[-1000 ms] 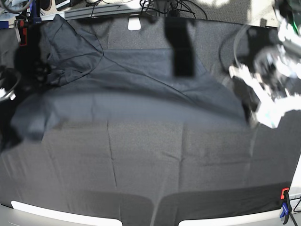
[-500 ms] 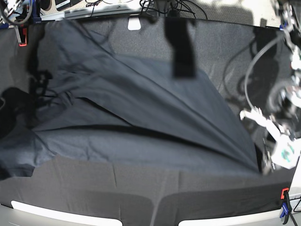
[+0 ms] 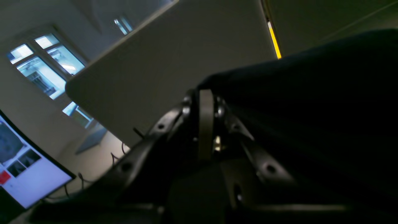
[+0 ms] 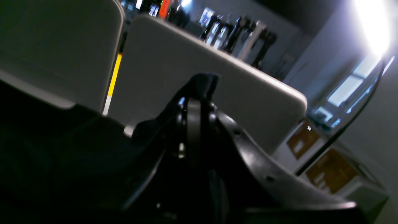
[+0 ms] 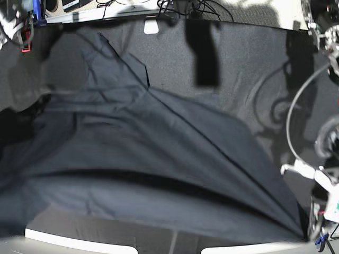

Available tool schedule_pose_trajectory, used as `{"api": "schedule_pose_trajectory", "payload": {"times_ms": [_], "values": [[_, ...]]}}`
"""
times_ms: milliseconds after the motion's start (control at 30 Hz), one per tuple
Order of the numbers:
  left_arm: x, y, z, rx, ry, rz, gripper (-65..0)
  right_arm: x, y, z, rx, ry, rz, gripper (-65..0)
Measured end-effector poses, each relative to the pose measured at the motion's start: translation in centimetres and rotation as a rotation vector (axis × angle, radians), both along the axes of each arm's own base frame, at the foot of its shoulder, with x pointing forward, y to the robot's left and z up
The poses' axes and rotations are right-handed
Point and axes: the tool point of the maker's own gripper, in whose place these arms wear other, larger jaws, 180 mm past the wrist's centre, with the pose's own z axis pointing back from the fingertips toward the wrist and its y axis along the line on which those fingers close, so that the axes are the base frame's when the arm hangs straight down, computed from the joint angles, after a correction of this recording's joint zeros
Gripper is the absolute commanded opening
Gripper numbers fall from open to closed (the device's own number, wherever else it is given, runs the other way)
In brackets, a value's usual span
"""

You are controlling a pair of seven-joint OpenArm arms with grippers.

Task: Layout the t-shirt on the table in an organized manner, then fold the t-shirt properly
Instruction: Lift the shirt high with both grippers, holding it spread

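The dark slate-grey t-shirt [image 5: 148, 159] is hanging stretched above the black-clothed worktop [image 5: 249, 69], spanning almost the whole width of the base view, with long diagonal creases running from the upper left down toward the lower right corner. Its lower edge is sagging in a shallow curve near the front of the worktop, and a band of shadow is lying under it. The left gripper [image 3: 205, 102] is clenching a fold of the t-shirt [image 3: 311, 102]: in the left wrist view its jaws are pressed together and the dark cloth is rising out of them and draping off to the right. In the base view that arm [image 5: 323, 180] is sitting at the right edge, where the shirt's lower right corner is tapering to a point beside it. The right gripper [image 4: 195, 102] is likewise clamped on the t-shirt [image 4: 202, 82], with a small bunch of fabric poking up above the closed jaws and more cloth falling to the left. In the base view the shirt's left end is running off the frame's left edge, and the right gripper itself is too blurred there to make out. A red clamp [image 5: 24, 41] is gripping the tablecloth at the far left corner.
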Motion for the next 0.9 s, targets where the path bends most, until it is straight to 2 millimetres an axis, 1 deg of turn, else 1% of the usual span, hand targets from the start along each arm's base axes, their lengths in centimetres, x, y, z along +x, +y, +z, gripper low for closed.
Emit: {"api": "schedule_pose_trajectory", "payload": {"times_ms": [100, 233, 300, 367, 433, 533, 600, 633, 733, 833, 900], "values": [[0.1, 0.0, 1.4, 0.003, -0.040, -0.001, -65.0, 0.0, -0.1, 0.8, 0.008, -0.028, 0.003, -65.0], [-0.1, 0.0, 3.8, 0.019, -0.118, -0.009, -65.0, 0.1, -0.3, 2.5, 0.026, -0.085, 0.020, -65.0], [-0.3, -0.2, 5.2, 0.019, -0.172, -0.021, -65.0, 0.8, -0.1, 2.8, 0.040, -0.086, 0.042, -65.0], [-0.5, -0.4, 6.5, 0.020, -0.221, -0.032, -65.0, 1.9, 0.0, 2.4, 0.053, -0.058, 0.064, -65.0], [0.7, 0.1, 6.6, 0.000, -0.214, -0.033, -65.0, 3.5, 0.6, 1.6, 0.071, -0.010, 0.100, -65.0], [4.3, 2.4, 5.3, -0.028, -0.133, 0.024, -65.0, 5.8, 1.7, 0.8, 0.080, 0.049, 0.148, -65.0], [5.8, 3.7, 5.7, -0.038, -0.122, 0.049, -65.0, 6.8, 2.6, 1.3, 0.057, 0.050, 0.160, -65.0], [6.3, 4.2, 6.6, -0.044, -0.132, 0.055, -65.0, 7.0, 3.1, 2.0, 0.040, 0.035, 0.166, -65.0], [6.6, 5.0, 9.5, -0.059, -0.191, 0.044, -65.0, 7.3, 3.4, 4.1, -0.011, -0.019, 0.135, -65.0], [6.7, 5.3, 11.1, -0.071, -0.216, 0.031, -65.0, 7.6, 3.3, 5.3, -0.030, -0.037, 0.119, -65.0], [6.8, 5.3, 11.6, -0.074, -0.225, 0.031, -65.0, 8.3, 3.2, 5.8, -0.014, -0.035, 0.133, -65.0]]}}
